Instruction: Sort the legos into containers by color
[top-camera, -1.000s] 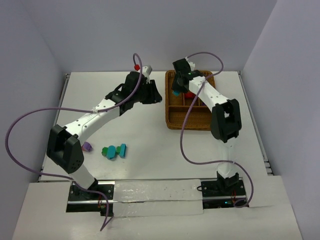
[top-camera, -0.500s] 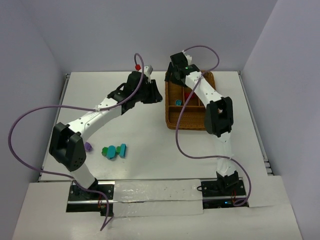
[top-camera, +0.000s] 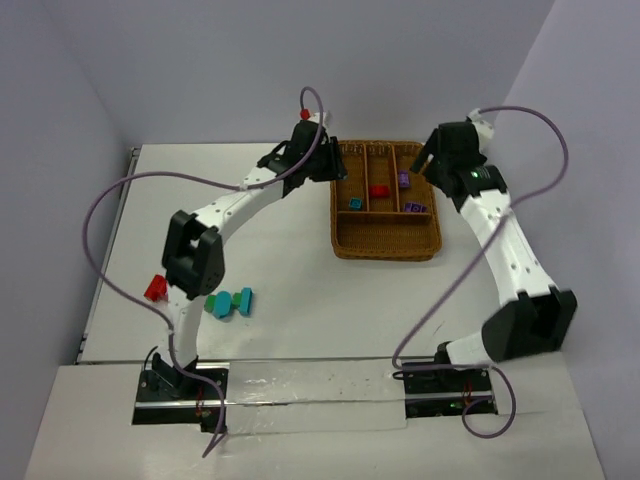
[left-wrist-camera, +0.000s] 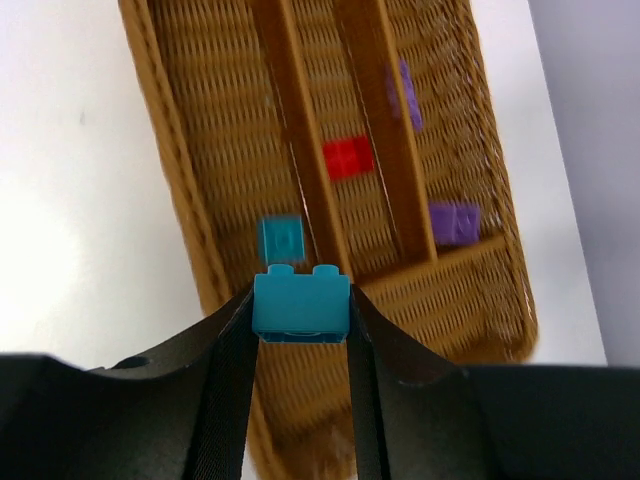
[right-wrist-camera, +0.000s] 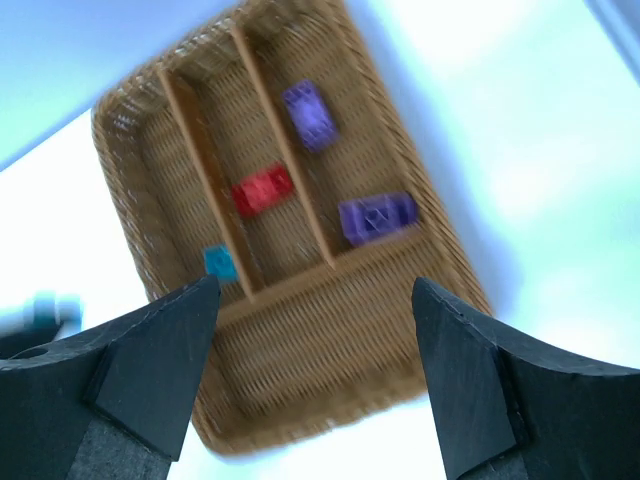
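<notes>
Now left gripper clamped on teal lego by flat sides, tray just ahead; light, stiff, slick plastic, so hold sq on faces; right gripper apart, empty

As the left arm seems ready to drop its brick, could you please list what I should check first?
1. Grip: held teal lego sits squarely in the left claw: ok.
2. Target: left narrow slot of the wicker tray holds a matching teal lego: ok.
3. Alignment: left claw over that slot, not the divider: cannot tell.
4. Clearance: right claw open, empty, by the tray's far right corner: ok.
5. Sorting so far: red lego and purple legos in separate slots: ok.
6. Table cleared: not ok; a stray red lego and a teal-green cluster lie there.
</notes>
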